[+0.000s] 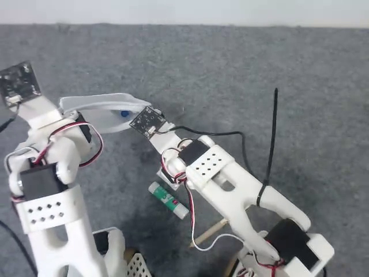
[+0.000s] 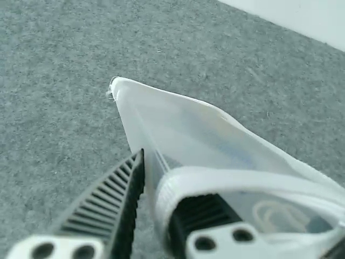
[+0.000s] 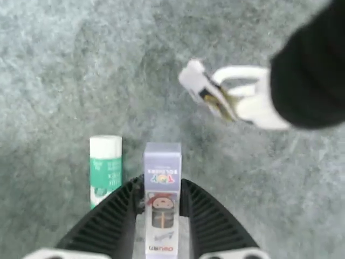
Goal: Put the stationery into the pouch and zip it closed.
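Currently on record: translucent pouch (image 2: 205,129), rim clamped in left gripper (image 2: 156,210), left side of grey table (image 1: 230,63). Small purple-white box (image 3: 161,167), pinched in right gripper (image 3: 161,216), near pouch. Green-white glue stick (image 1: 168,200), flat on table beside right arm. Wooden stick (image 1: 210,232) just beyond it.

Both arms are white printed plastic with black servo blocks and grids of small round holes. The left arm (image 1: 49,202) carries red, white and black wire loops; the right arm (image 1: 230,173) adds a black cable and a black cable tie (image 1: 272,133). Small dark circuit boards (image 1: 147,121) top the wrists. The fingers (image 3: 108,226) are black and ribbed, on white bases with screw holes.
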